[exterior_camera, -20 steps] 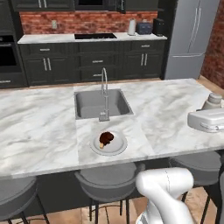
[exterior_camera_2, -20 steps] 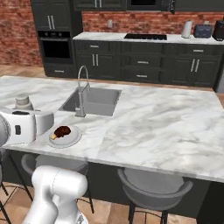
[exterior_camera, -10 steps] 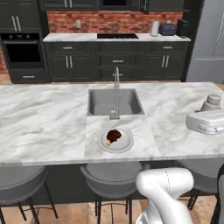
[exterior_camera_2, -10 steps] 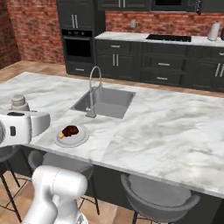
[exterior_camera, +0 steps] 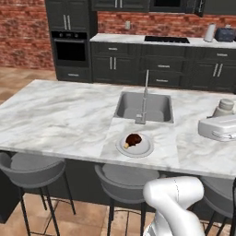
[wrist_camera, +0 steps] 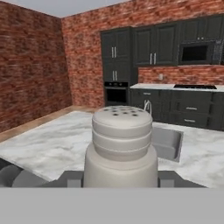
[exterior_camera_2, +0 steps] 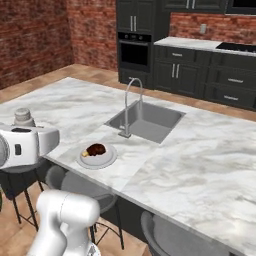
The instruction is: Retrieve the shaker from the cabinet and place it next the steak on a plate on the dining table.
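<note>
The hand (wrist_camera: 120,183) is clamped on the shaker (wrist_camera: 121,146), holding it upright above the marbled dining table (exterior_camera: 60,117). The steak (exterior_camera: 133,139) lies on the plate (exterior_camera: 143,149) near the table's front edge, before the sink (exterior_camera: 144,106).

No text, label or brand can be read — nothing legible anywhere.

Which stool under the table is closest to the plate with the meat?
The middle stool. Its seat sits right below the plate at the table's edge, while the others stand off to either side.
</note>
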